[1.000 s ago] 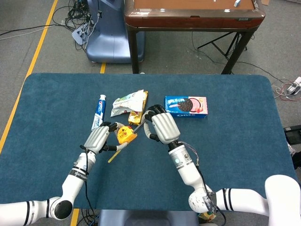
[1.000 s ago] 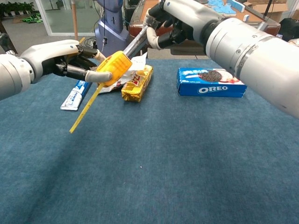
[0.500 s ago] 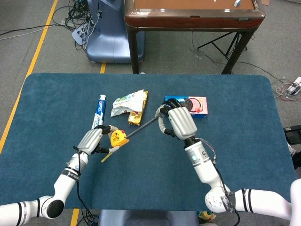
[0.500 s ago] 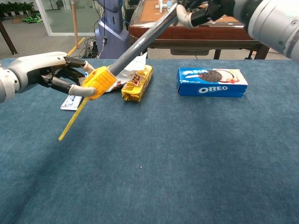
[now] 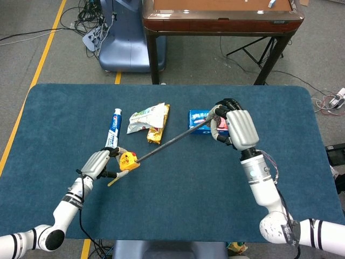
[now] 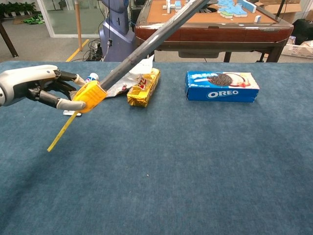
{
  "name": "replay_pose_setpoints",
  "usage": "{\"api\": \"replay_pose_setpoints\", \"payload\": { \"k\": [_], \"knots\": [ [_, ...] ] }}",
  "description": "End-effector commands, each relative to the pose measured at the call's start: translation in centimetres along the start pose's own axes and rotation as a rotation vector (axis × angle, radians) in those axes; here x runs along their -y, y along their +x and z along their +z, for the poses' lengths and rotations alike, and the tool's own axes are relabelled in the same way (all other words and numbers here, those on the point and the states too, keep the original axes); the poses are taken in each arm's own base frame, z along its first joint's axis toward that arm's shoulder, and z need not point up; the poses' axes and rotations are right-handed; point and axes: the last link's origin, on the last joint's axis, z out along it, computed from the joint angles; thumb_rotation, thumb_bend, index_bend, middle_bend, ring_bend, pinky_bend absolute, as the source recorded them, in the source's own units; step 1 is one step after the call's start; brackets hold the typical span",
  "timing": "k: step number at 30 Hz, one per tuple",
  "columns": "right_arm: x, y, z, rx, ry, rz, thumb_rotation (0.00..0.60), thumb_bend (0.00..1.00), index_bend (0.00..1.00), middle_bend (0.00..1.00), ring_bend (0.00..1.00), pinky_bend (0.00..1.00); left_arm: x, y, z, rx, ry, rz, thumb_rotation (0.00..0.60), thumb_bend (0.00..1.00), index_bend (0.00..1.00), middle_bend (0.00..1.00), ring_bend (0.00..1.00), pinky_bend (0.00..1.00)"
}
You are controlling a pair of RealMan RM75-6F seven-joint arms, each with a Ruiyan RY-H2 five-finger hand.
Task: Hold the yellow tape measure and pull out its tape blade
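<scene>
Since a second ago the right hand (image 5: 233,125) has drawn away to the right, pinching the tip of the dark springy tape blade (image 5: 171,141), now far longer. Curled fingers of the left hand (image 5: 98,163) grip the small yellow plastic tape measure (image 5: 127,161) above the blue felt-covered table (image 5: 178,199). Light and hard-shelled, it is best clasped round its body; the blade may snap back if released, and snacks lie just beyond those fingers.

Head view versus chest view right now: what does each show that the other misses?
Only the head view shows the right hand pinching the blade's end above the Oreo box. Only the chest view shows the play table's top with coloured blocks. Both show the left hand holding the tape measure, the blade drawn out, the toothpaste and the snack packets.
</scene>
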Motion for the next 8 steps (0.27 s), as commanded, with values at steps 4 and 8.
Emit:
{"api": "replay_pose_setpoints", "payload": {
  "k": [4,8],
  "knots": [
    [-0.82,1.37,-0.57,-0.016,-0.022,0.009,0.600,0.72,0.61,0.47,0.26,0.15,-0.01,-0.17,0.07,0.006,-0.007,-0.001,0.539,0.28,0.50,0.53,0.34,0.12],
    [-0.93,1.22,-0.71,-0.004,-0.022,0.012,0.600,0.72,0.61,0.47,0.26,0.15,-0.14,-0.22,0.14,0.005,-0.011,0.002,0.538,0.28,0.50,0.53,0.34,0.12]
  ]
}}
